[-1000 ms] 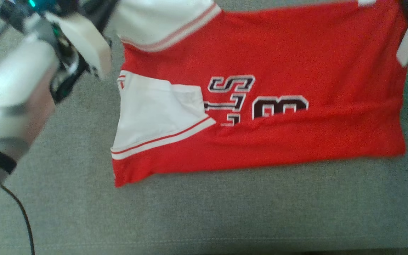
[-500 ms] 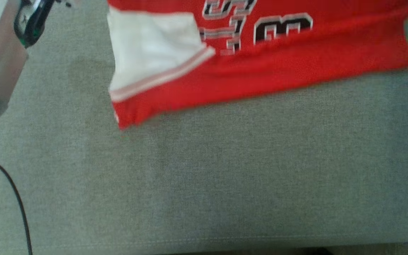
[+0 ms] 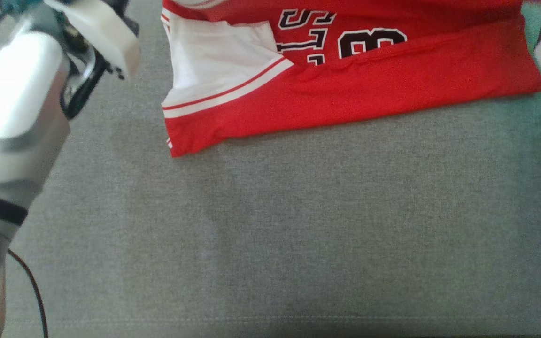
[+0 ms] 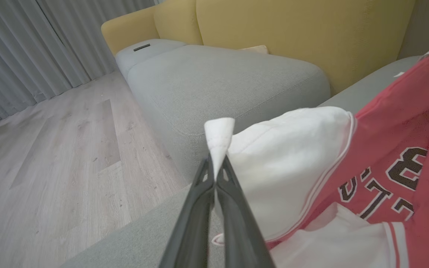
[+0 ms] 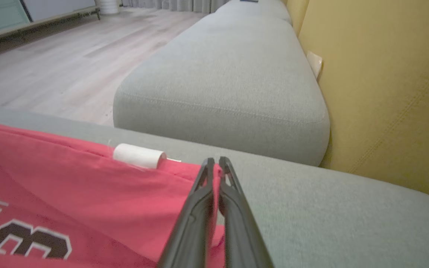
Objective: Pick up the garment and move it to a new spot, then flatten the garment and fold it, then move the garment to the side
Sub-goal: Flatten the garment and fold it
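Near hem had slid farther from the robot over the last second, while the cushion seam stayed put in head view. Left gripper (image 4: 214, 163) was clamped on the white sleeve (image 4: 220, 134) tip; right gripper (image 5: 214, 163) was clamped on the red edge at the other end. Garment (image 3: 369, 94) lay on the far part of the grey cushion (image 3: 298, 234), long axis left-right, strung between both claws and trailing nearward. Likely next: bring the held edge near, across that axis. Neither arm was closer.

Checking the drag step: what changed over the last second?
The red jersey with white sleeves slid away from the robot, up the grey fabric cushion, whose near seam kept its place. Still shut: left gripper on a white sleeve tip, right gripper on the red edge.
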### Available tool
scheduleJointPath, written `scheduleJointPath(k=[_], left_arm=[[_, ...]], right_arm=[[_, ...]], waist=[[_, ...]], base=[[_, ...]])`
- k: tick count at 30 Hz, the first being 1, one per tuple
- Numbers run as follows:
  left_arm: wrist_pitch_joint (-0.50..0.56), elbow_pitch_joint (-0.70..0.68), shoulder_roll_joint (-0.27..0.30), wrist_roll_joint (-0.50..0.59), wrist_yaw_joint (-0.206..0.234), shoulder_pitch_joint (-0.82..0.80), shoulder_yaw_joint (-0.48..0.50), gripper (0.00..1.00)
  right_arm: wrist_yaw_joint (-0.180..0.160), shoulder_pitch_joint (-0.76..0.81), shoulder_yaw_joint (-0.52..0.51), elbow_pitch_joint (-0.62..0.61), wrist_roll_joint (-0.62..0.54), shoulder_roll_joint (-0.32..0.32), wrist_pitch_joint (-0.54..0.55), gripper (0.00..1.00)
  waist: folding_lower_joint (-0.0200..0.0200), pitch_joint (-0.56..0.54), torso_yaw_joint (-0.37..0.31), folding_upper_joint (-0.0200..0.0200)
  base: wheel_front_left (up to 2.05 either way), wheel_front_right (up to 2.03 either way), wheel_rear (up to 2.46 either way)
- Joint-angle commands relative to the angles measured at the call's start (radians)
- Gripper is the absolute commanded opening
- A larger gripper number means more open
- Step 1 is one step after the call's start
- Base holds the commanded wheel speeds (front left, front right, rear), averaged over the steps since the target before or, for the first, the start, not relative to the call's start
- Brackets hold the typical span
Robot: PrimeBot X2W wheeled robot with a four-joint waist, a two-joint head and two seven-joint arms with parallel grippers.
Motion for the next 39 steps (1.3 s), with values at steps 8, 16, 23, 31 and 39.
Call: scheduleJointPath(k=[8, 16, 23, 31, 39], left_arm=[[-0.005, -0.113, 0.086, 0.030, -0.024, 0.100, -0.007, 0.00], [0.050, -0.195, 0.145, -0.050, -0.028, 0.175, -0.170, 0.00], [0.113, -0.242, 0.182, -0.158, -0.028, 0.180, -0.306, 0.00], [0.157, -0.247, 0.200, -0.244, -0.028, 0.177, -0.376, 0.00], [0.102, -0.192, 0.187, -0.292, -0.027, 0.197, -0.374, 1.00]], right_arm=[[-0.001, 0.117, 0.178, -0.095, 0.068, -0.148, 0.078, 0.00], [-0.001, 0.140, 0.343, -0.162, 0.093, -0.260, 0.130, 0.00], [-0.001, 0.119, 0.488, -0.224, 0.106, -0.332, 0.175, 0.00], [-0.001, 0.110, 0.560, -0.279, 0.124, -0.362, 0.255, 0.00], [-0.001, 0.115, 0.566, -0.258, 0.187, -0.340, 0.255, 1.00]], waist=[[0.0000, -0.058, 0.032, 0.0000], [0.0000, -0.075, 0.047, 0.0000], [0.0000, -0.081, 0.039, 0.0000], [0.0000, -0.093, 0.023, 0.0000], [0.0000, -0.142, 0.000, 0.0000]], base=[[0.00, 0.00, 0.00], [0.00, 0.00, 0.00], [0.00, 0.00, 0.00], [0.00, 0.00, 0.00], [0.00, 0.00, 0.00]])
